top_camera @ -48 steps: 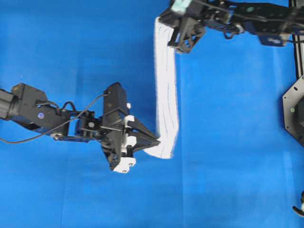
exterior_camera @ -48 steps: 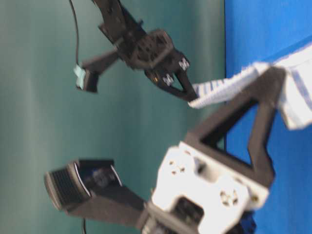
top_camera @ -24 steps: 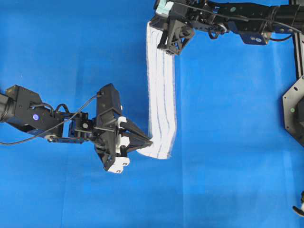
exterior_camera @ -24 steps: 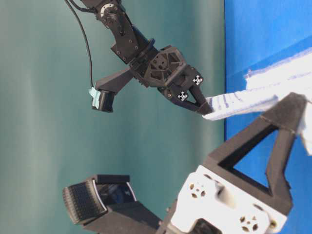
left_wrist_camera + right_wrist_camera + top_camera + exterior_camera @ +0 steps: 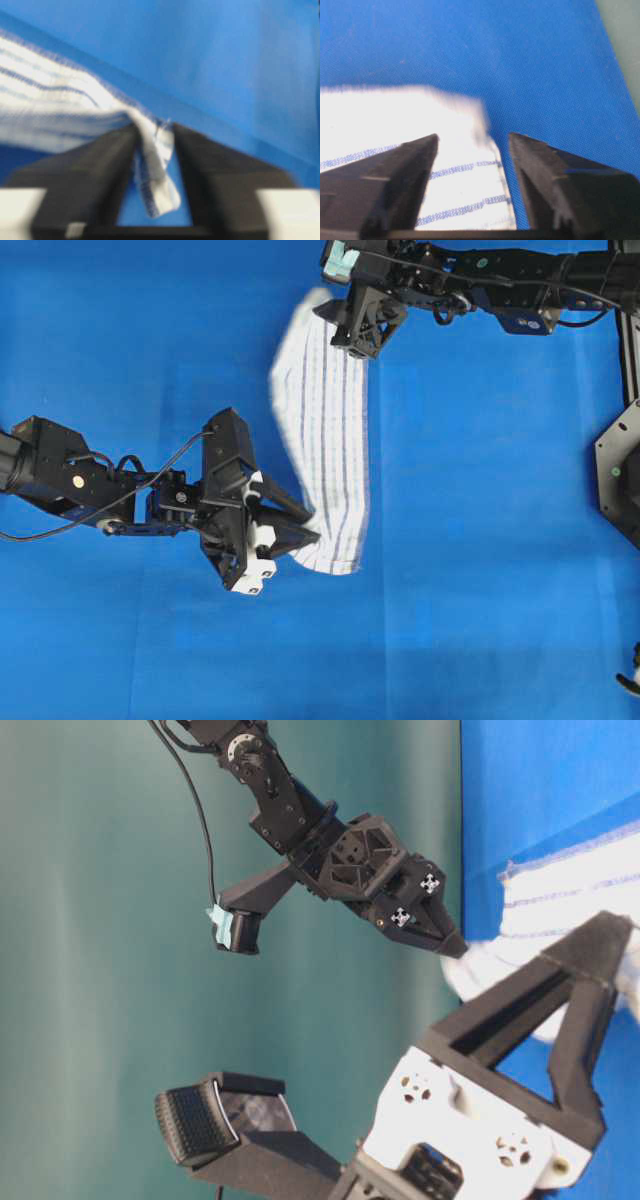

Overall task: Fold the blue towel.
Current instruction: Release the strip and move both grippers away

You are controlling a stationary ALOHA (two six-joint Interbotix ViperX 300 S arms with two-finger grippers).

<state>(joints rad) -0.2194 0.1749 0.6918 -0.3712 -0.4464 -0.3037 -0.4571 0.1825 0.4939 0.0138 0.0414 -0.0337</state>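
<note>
A plain blue table covering [image 5: 480, 540] fills the workspace, with a dull green wall behind it in the table-level view. On it, toward the upper middle of the overhead view, lies the blue towel [image 5: 325, 430]: a white woven cloth with thin blue stripes, drawn into a long narrow strip running from the top edge down toward the centre, wider and blurred at its upper left, with a rumpled lower end. Judging by that shape, it looks folded lengthwise at least once, so a crosswise fold and some smoothing probably remain. The left gripper [image 5: 300, 530] sits at the strip's lower corner; in its wrist view the fingers [image 5: 100, 165] stand apart with a loose flap of hem hanging between them, not clamped. The right gripper [image 5: 352, 335] is at the upper end, its fingers [image 5: 405, 175] spread wide with the towel's corner lying below the gap, apparently not pinched.
</note>
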